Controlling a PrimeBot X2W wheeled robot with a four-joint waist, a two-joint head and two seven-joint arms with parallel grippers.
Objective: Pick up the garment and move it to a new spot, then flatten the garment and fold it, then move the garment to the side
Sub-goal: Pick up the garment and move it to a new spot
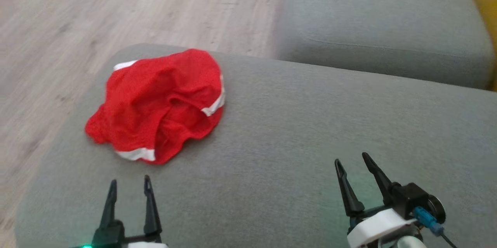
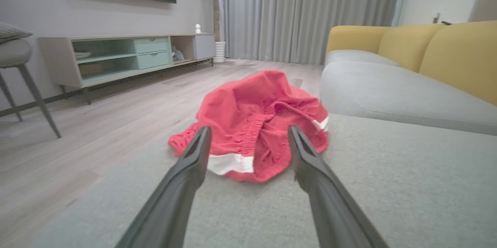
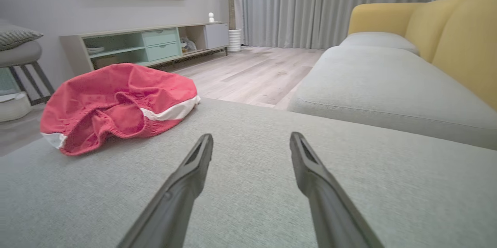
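We recorded the red garment (image 1: 159, 104) lying crumpled on the grey cushion (image 1: 295, 124), near its far left corner and next to the wooden floor (image 1: 58, 26). The left gripper (image 1: 130, 180) pointed at the garment's near edge, just short of it, with its fingers apart and nothing between them. The right gripper (image 1: 351, 158) stood well to the right of the garment over bare cushion, its fingers also apart and empty.

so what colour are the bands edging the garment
White, on the crumpled red fabric garment; clearest in the head view.
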